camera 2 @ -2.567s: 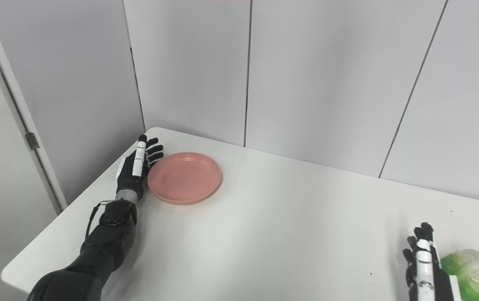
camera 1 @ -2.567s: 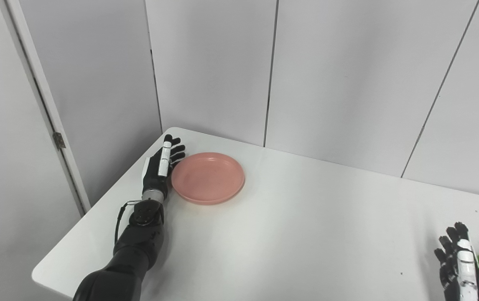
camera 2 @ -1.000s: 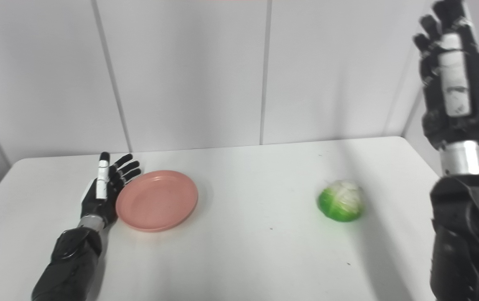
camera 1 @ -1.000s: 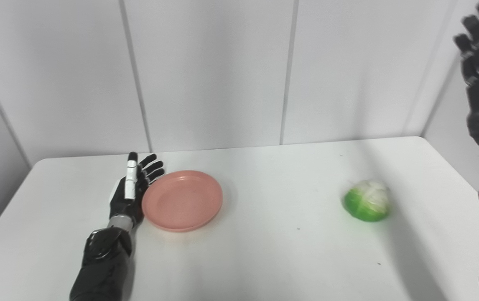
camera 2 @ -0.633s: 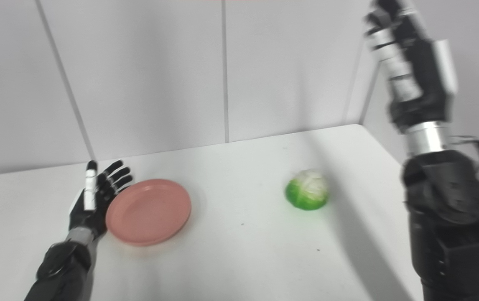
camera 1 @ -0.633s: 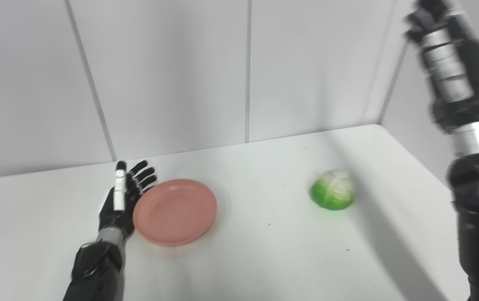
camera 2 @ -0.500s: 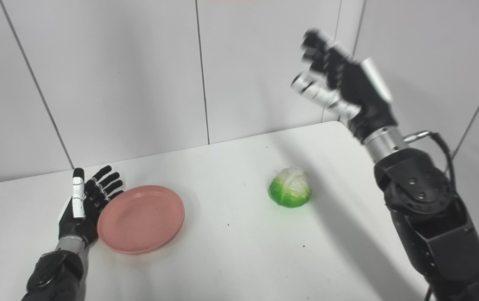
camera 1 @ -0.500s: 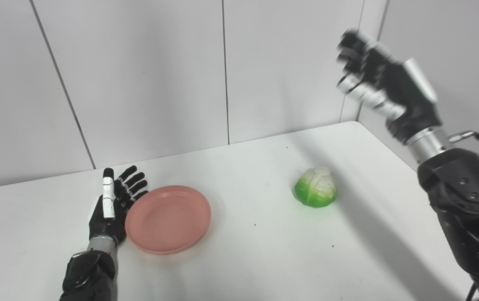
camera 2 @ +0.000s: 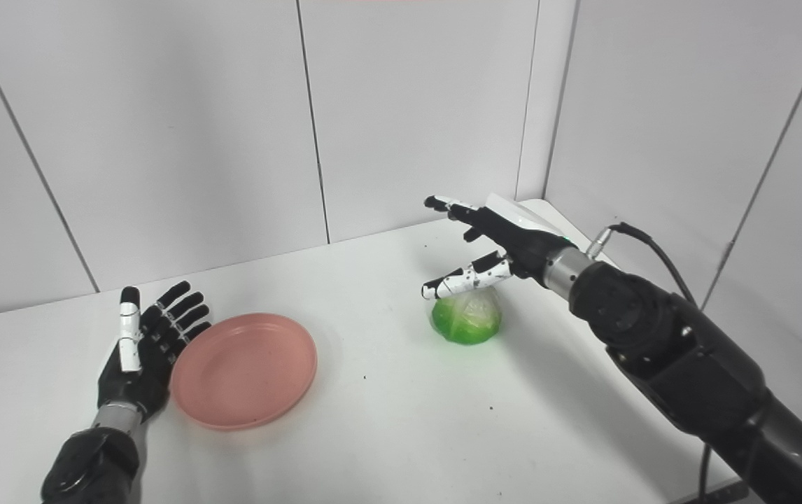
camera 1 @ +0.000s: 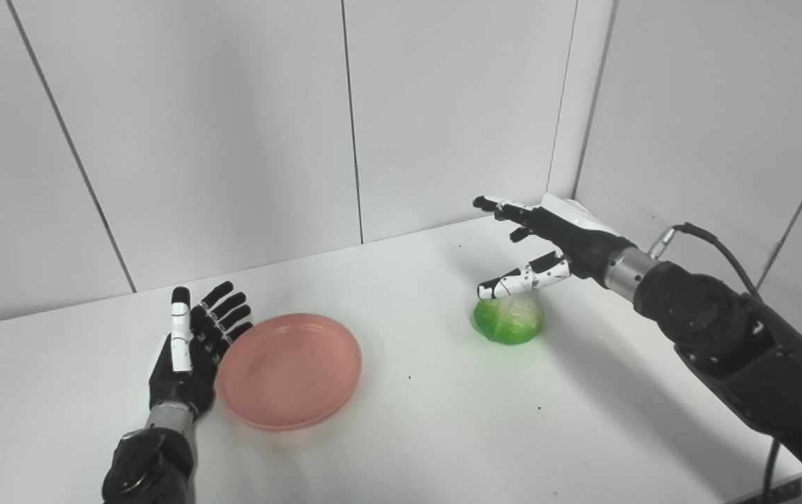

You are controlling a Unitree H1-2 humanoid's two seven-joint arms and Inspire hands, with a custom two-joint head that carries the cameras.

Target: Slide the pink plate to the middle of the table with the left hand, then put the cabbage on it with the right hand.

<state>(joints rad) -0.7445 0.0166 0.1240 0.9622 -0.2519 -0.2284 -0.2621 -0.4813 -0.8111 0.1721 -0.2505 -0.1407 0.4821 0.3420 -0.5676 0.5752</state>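
The pink plate [camera 1: 290,369] lies flat on the white table [camera 1: 443,420], left of the middle. My left hand [camera 1: 191,346] is open, palm toward the plate, resting against its left rim. The green cabbage [camera 1: 508,318] sits on the table to the right of the plate. My right hand [camera 1: 544,241] is open, fingers spread, hovering just above and behind the cabbage with its thumb over the cabbage's top. It holds nothing. The scene also shows in the right eye view, with plate [camera 2: 243,369] and cabbage [camera 2: 466,316].
Grey wall panels [camera 1: 233,126] stand right behind the table and along its right side, forming a corner [camera 1: 569,140] behind the cabbage. A cable [camera 1: 716,245] loops off my right forearm. The table's front right edge [camera 1: 772,483] is near.
The camera has swung right. My right hand has come down from high in the air to just over the cabbage. The left hand stays beside the plate.
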